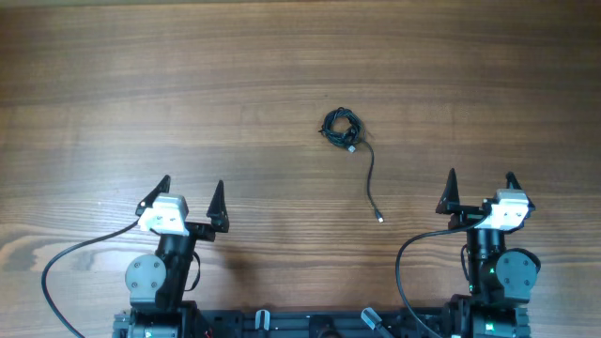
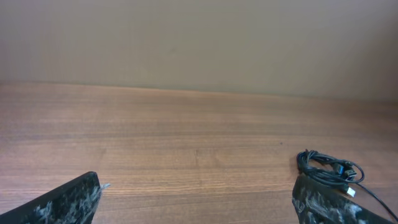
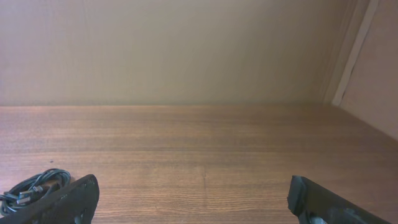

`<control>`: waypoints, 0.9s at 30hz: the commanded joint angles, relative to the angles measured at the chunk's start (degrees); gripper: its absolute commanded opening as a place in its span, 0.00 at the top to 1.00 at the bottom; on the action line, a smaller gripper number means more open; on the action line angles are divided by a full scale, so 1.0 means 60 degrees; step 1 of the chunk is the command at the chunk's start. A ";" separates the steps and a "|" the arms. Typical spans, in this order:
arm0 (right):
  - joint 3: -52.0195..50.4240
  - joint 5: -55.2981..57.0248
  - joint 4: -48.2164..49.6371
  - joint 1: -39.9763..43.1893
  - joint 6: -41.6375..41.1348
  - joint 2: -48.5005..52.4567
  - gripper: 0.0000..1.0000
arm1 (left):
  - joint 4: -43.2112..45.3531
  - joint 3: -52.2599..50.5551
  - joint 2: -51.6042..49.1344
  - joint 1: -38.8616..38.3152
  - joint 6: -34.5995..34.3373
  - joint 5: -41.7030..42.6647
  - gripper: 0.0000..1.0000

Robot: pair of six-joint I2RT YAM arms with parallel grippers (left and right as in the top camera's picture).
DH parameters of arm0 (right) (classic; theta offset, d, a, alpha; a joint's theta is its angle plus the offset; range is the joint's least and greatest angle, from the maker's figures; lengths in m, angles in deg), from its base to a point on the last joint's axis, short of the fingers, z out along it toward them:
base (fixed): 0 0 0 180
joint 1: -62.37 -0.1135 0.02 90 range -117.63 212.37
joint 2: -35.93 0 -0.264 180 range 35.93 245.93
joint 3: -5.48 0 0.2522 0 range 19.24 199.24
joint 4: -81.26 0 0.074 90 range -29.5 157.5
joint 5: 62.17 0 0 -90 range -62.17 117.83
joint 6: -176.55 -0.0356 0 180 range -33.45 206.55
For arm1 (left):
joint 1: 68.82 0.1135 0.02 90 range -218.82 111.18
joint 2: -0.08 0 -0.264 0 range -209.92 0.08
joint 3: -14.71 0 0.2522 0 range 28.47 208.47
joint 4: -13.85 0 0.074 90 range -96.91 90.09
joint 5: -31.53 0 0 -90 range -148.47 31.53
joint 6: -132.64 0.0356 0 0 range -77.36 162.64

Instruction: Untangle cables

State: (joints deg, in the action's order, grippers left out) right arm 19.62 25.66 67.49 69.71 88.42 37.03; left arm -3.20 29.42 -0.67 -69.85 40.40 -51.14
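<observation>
A small tangled bundle of black cable (image 1: 342, 129) lies on the wooden table, right of centre. One loose strand (image 1: 370, 178) trails from it toward the front and ends in a small plug (image 1: 379, 219). The bundle also shows at the right edge of the left wrist view (image 2: 328, 169) and at the lower left of the right wrist view (image 3: 34, 185). My left gripper (image 1: 192, 191) is open and empty at the front left, far from the cable. My right gripper (image 1: 480, 182) is open and empty at the front right.
The wooden table (image 1: 188, 84) runs back to a plain beige wall (image 2: 199, 43). A wall corner with pale trim (image 3: 351, 53) stands at the far right. Each arm's black power cable (image 1: 66, 258) loops at the front edge.
</observation>
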 commanded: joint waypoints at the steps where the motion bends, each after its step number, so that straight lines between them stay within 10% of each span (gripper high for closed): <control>1: -0.0015 -0.0146 0.0018 0.0040 0.0182 -0.0022 0.00 | 0.0149 0.0018 0.0000 -0.0040 -0.0455 0.0047 0.00; 11: -0.0015 -0.0146 0.0015 0.0040 0.0182 -0.0022 0.00 | -0.0375 0.1126 -0.0743 -0.0040 -0.1242 0.0051 0.00; 27: -0.0015 -0.0146 0.0015 0.0040 0.0186 -0.0022 0.00 | -0.2747 0.6317 -0.6590 -0.0044 -0.1239 0.0382 0.00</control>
State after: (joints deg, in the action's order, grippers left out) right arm 19.62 25.66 67.49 69.73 88.42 37.10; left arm -16.57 59.16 -34.29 -69.85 33.30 -51.08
